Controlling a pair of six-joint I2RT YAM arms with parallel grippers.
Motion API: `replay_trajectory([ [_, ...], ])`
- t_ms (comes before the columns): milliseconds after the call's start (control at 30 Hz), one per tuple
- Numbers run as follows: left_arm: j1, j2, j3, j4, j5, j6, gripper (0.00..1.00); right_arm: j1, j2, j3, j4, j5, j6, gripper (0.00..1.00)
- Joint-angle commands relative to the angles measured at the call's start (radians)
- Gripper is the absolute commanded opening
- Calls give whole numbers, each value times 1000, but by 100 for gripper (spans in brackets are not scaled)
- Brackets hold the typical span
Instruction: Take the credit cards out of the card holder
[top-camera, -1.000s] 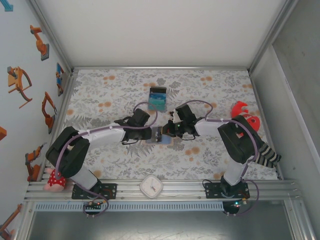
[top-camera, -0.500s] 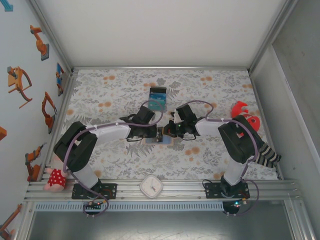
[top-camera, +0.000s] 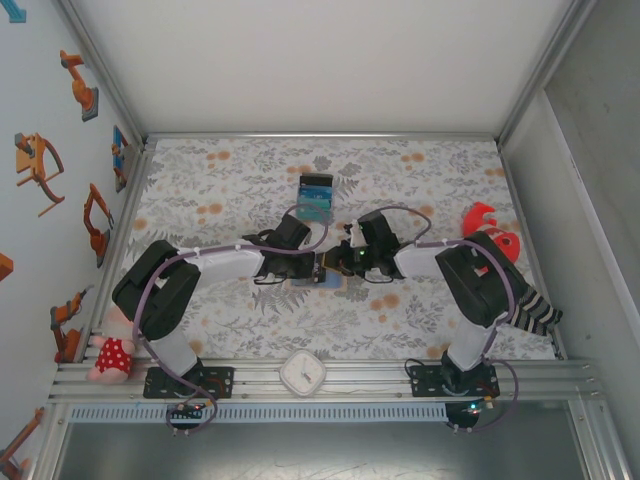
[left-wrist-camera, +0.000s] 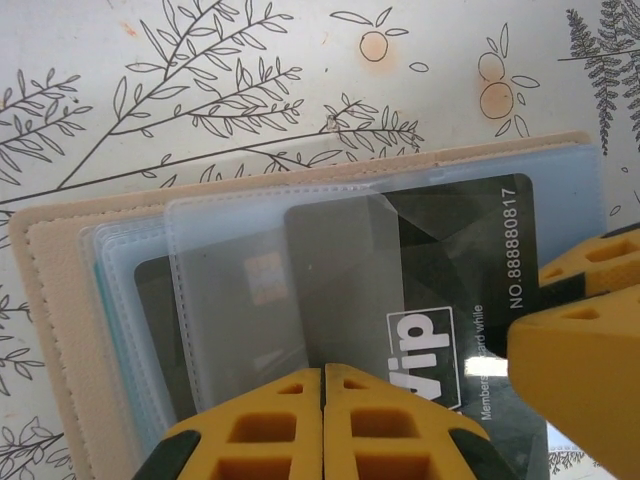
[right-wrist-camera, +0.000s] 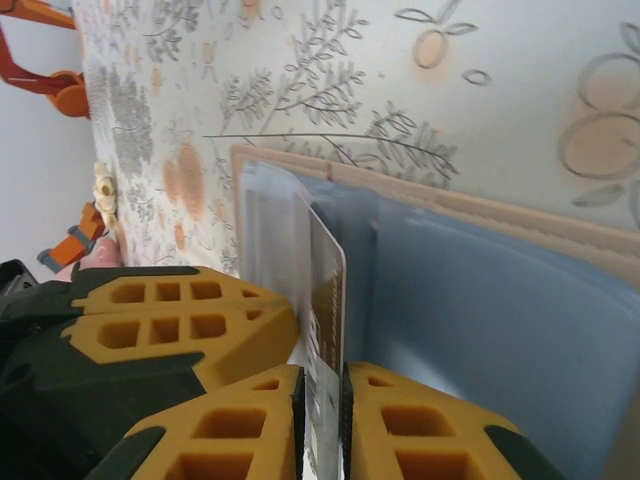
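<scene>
One second on, left gripper (left-wrist-camera: 322, 385) has swung in, fingers pressed together pinning the card holder (left-wrist-camera: 50, 300), while right gripper (right-wrist-camera: 320, 390) opens around the black VIP card (left-wrist-camera: 450, 240) at 3 o'clock.

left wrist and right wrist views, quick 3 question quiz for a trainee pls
1. True or false: the right gripper is shut on a dark card.
2. The card's big printed word is: A) vip B) gold C) bank.
3. Fill in: the holder lies ___ on the table.
Key: 1 false; 2 A; 3 open.
</scene>
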Motion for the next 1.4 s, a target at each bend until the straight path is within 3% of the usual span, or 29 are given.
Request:
replay_trajectory([
  [0, -2, 23, -3, -10, 14, -13, 5, 22, 42, 6, 110, -42, 45, 19],
  [100, -1, 16, -11, -3, 9, -23, 5, 29, 62, 16, 110, -35, 45, 18],
  [233, 0, -6, -22, -6, -9, -26, 5, 26, 32, 24, 24, 9, -1, 2],
  [667, 35, -49, -58, 18, -38, 25, 5, -17, -199, 96, -414, 186, -273, 0],
  [867, 37, -121, -32, 15, -76, 97, 18, -18, -288, 252, -627, 330, -495, 0],
  [1000, 44, -191, -22, 12, -116, 123, 31, -20, -281, 388, -735, 424, -623, 0],
  [1267, 78, -350, -98, 30, -200, 110, 58, -36, -122, 703, -850, 498, -867, 0],
  [1367, 98, -412, -135, 36, -233, 98, 63, -44, -39, 827, -882, 519, -946, 0],
])
